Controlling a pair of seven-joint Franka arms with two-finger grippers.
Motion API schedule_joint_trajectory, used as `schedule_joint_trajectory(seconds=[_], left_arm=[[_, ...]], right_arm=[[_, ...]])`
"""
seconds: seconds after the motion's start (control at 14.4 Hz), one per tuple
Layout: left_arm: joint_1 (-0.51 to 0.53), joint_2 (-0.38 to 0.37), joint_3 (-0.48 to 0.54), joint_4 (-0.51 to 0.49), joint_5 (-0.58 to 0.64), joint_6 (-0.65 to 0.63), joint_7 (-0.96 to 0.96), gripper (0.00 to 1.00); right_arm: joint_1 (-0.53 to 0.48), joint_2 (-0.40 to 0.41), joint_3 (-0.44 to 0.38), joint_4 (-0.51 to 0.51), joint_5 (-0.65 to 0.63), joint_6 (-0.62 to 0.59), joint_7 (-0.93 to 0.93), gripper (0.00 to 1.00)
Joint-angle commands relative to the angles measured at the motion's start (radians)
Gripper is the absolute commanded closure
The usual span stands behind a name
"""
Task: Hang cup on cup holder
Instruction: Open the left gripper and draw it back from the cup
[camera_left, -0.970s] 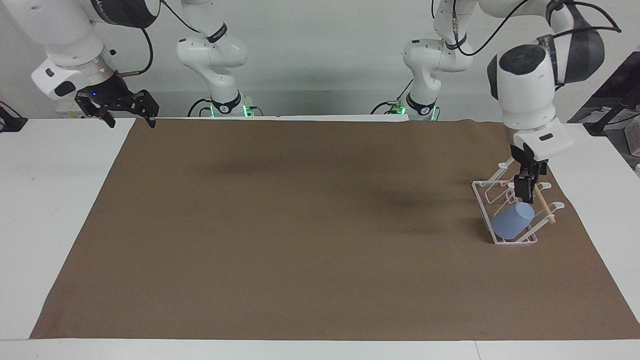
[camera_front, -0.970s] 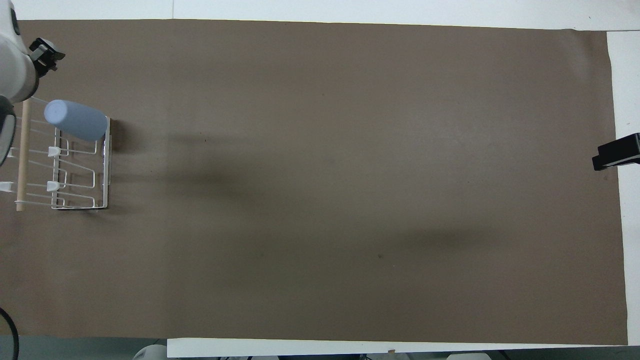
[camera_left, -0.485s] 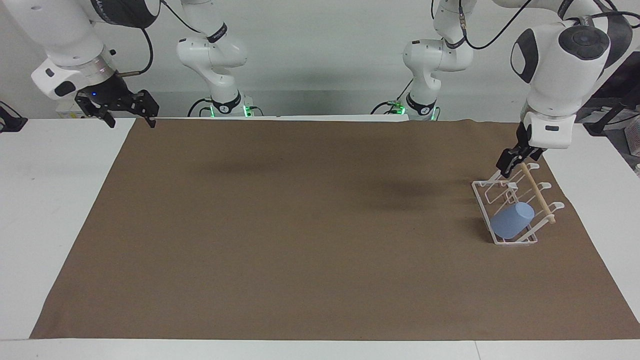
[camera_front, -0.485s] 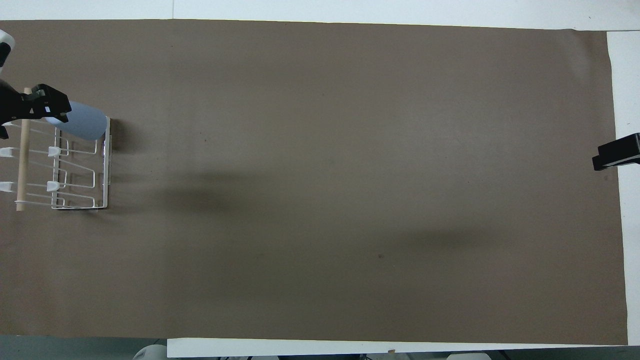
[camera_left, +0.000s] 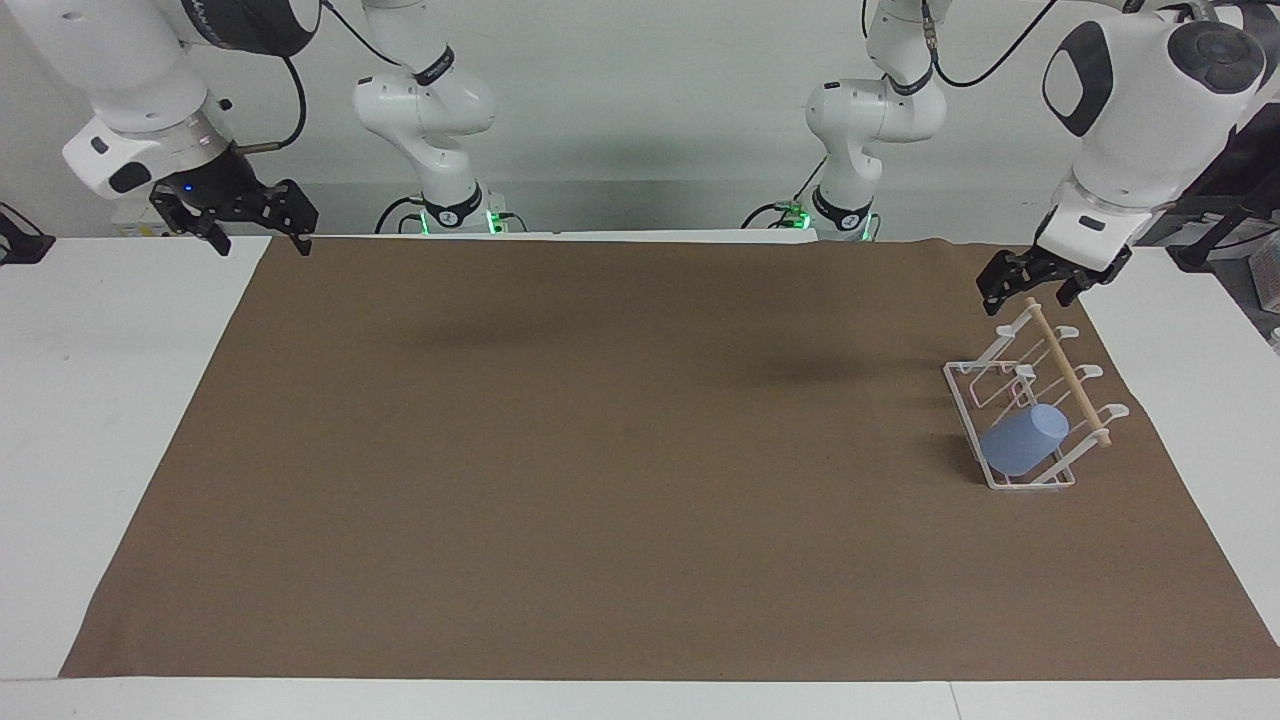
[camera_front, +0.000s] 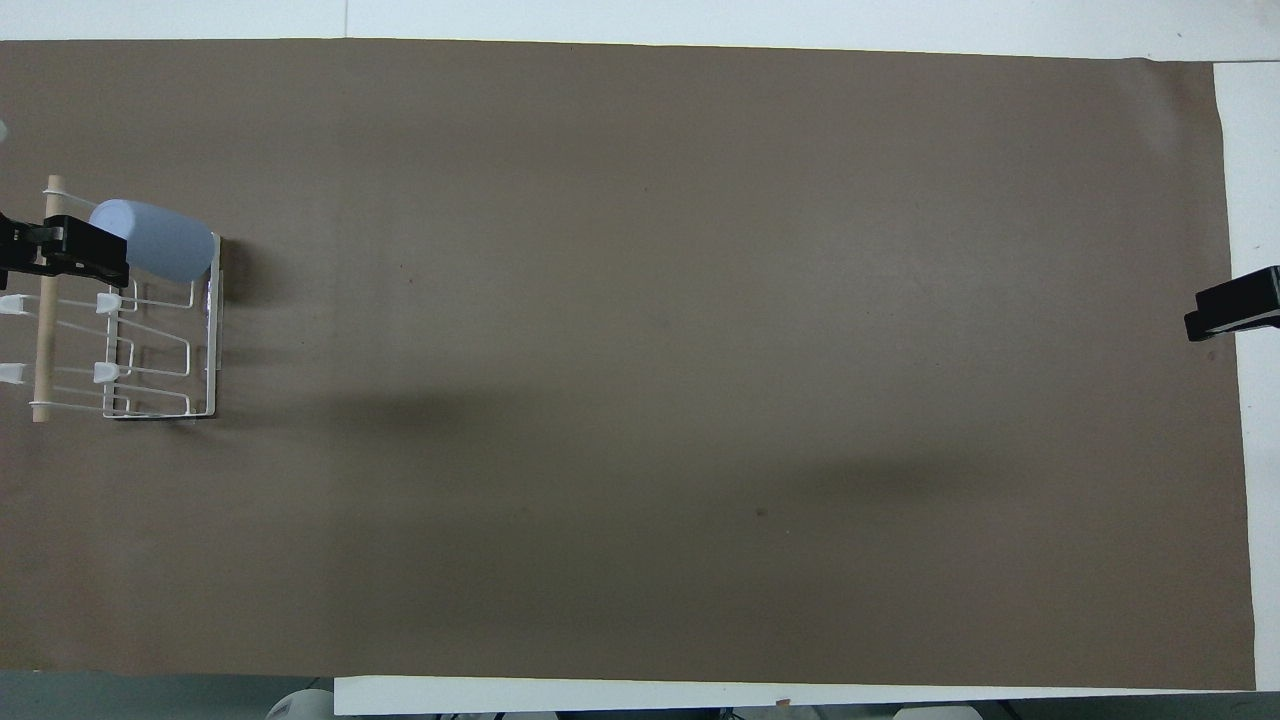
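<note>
The small light-blue plastic tumbler (camera_left: 1023, 441) hangs tilted on the white wire rack (camera_left: 1030, 400), at three o'clock on the brown-covered surface (camera_left: 600, 450). The left pincer (camera_left: 1033, 283) hovers over the rack's twelve-o'clock end, fingers spread and empty. The right pincer (camera_left: 250, 225) waits at ten o'clock, likewise spread.

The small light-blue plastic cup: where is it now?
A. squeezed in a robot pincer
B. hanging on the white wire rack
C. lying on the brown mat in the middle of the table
B: the small light-blue plastic cup sits tilted on a slanted prong of the white wire rack, while the left pincer is up above the rack, empty.
</note>
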Motion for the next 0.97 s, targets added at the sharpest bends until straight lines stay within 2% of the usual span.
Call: schedule_joint_trajectory(seconds=[0.0,0.35,0.49,0.76,0.9], left_arm=[[0.013,0.014,-0.004,0.058,-0.063,-0.010,0.048,0.00],[0.026,0.047,0.000,0.081,-0.126,0.045,0.045,0.00],[0.032,0.058,0.000,0.110,-0.126,0.042,0.044,0.00],[0.038,0.058,0.002,0.110,-0.117,0.047,0.047,0.00],[0.042,0.081,-0.001,0.114,-0.093,0.048,0.047,0.00]], right_arm=[[0.001,-0.021,0.001,-0.022,0.002,-0.003,0.015,0.00],[-0.001,-0.021,0.001,-0.022,0.002,-0.003,0.015,0.00],[0.001,-0.021,0.001,-0.022,0.002,-0.003,0.015,0.00],[0.001,-0.021,0.001,-0.022,0.002,-0.003,0.015,0.00],[-0.001,-0.021,0.001,-0.022,0.002,-0.003,0.015,0.00]])
